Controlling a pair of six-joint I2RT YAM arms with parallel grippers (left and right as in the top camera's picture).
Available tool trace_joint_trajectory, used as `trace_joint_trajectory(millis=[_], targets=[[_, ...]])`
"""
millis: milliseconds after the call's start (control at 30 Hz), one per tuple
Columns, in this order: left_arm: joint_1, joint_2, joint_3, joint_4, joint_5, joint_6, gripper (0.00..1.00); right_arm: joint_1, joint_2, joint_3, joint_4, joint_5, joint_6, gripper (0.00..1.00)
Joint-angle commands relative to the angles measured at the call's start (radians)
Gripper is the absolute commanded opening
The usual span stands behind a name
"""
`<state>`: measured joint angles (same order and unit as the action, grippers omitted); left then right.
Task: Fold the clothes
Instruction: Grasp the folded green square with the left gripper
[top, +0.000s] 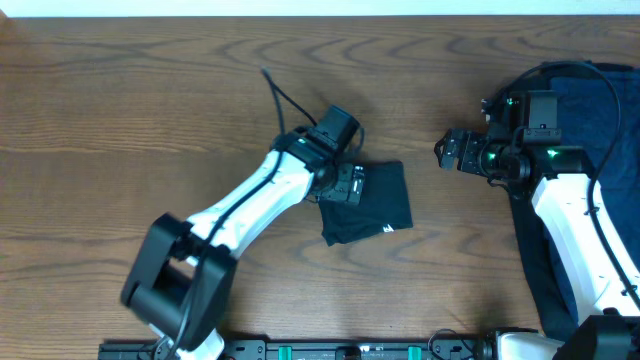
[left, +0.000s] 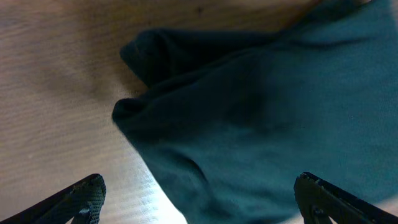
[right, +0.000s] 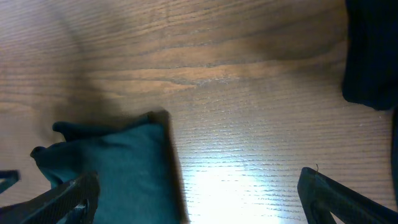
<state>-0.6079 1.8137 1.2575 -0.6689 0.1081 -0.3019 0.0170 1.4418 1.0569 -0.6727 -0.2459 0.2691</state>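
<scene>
The brown wooden bench (top: 120, 130) lies bare beyond and to the outer side of the left claw (top: 345, 186). That leaves wide room to spread or slide cloth.

A heap of navy-blue cloth (top: 600, 100) sits under and behind the right arm at the bench's edge, well apart from the left claw. It probably waits there as unsorted stock, out of the working middle.

A folded black cloth garment (top: 378, 205) lies flat between the two claws, directly below the left one. It looks like a compact packet parked centrally where both arms can reach. Its small white label (top: 391, 229) shows at the near corner. The edge under the left claw is bunched into two rounded lobes rather than a crisp crease, so that side may need tidying.

The left claw is released, its jaws spread wide astride that bunched edge and gripping nothing. The right claw (top: 450, 152) is likewise released and empty. It stands just off the garment's other edge, with a strip of bare wood between them.
</scene>
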Motion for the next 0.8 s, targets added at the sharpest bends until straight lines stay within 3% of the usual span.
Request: trace_joint_trajectory(millis=[0,300,600,767], targets=[[0.007,0.062,-0.008,0.012,-0.072,0.134,0.98,-0.003,-0.001,0.003,-0.001,0.006,-0.009,0.99],[0.01,0.101,-0.007,0.103,-0.076,0.351,0.98,-0.003,-0.001,0.003,-0.001,0.006,-0.009,0.99],[0.048,0.07,0.016,0.098,-0.07,0.354,0.98,-0.003,-0.001,0.003,-0.001,0.006,-0.009,0.99],[0.094,0.068,0.03,0.094,0.159,0.355,0.98,-0.003,-0.001,0.003,-0.001,0.006,-0.008,0.99]])
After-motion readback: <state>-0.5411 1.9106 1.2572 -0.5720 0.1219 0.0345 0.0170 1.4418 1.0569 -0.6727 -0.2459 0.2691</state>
